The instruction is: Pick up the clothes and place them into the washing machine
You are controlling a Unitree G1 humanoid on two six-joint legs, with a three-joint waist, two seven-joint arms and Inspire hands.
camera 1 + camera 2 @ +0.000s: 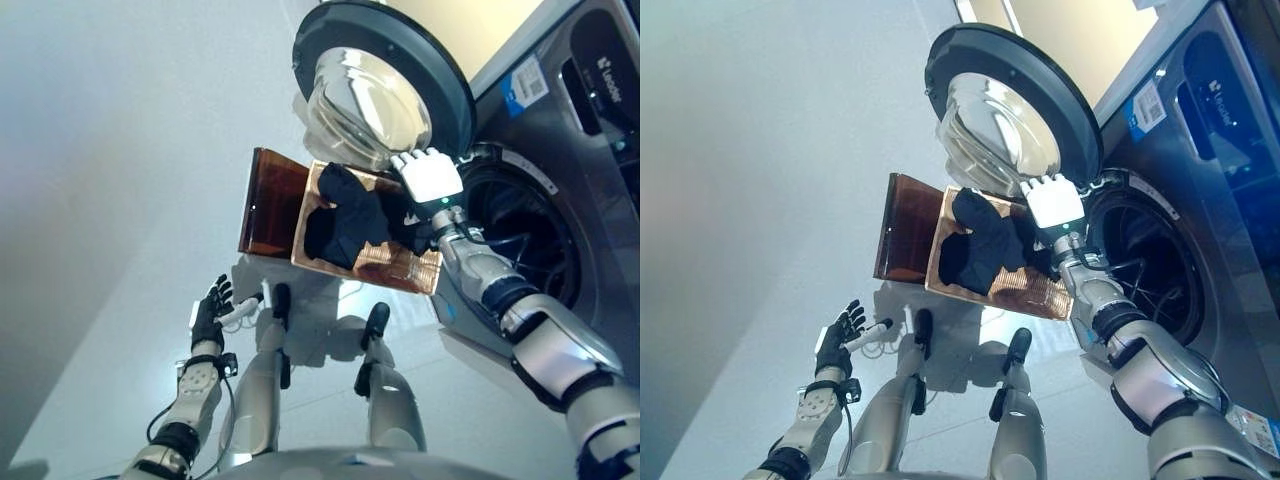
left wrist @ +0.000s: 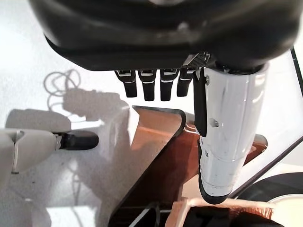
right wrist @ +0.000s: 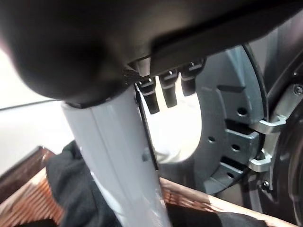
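Observation:
A heap of black clothes [image 1: 350, 222] lies in a woven copper basket [image 1: 405, 268] on a brown stool in front of the washing machine. My right hand [image 1: 428, 176], with its white cover, hovers over the basket's far end beside the clothes [image 3: 71, 189], just at the machine's round drum opening [image 1: 522, 238]. Its fingers [image 3: 163, 92] are straight and point at the door; the thumb [image 3: 118, 161] reaches down past the cloth and holds nothing. My left hand [image 1: 210, 312] hangs low at the left, fingers spread, away from the basket.
The machine's round glass door [image 1: 375, 95] stands wide open above the basket. The brown stool under the basket sticks out at its left side and also shows in the left wrist view [image 2: 156, 139]. Pale floor lies to the left.

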